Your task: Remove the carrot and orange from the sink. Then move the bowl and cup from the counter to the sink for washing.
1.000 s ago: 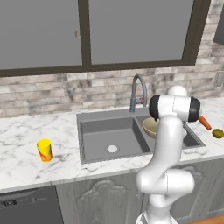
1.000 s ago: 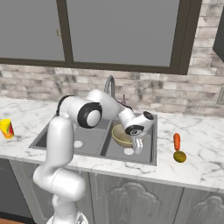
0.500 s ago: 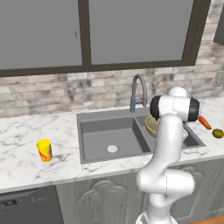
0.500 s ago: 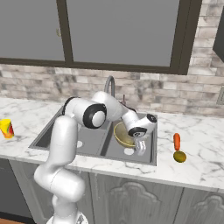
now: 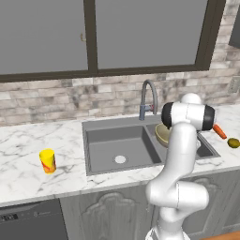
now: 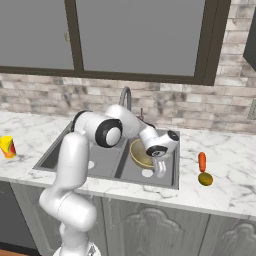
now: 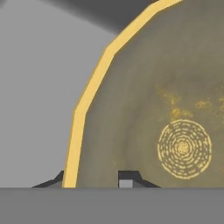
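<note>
Hand view is showing my pincer (image 7: 94, 179) straddling the bowl (image 7: 166, 109) rim at six o'clock, fingers slightly apart; withdrawing carelessly risks tipping it.

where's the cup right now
The cup stands upright on the counter left of the sink, far from the bowl; in the right base view it sits at the far left edge.

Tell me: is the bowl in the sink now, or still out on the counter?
In the sink. The bowl sits inside the right basin of the sink, below the counter, with the gripper straddling its rim.
</note>
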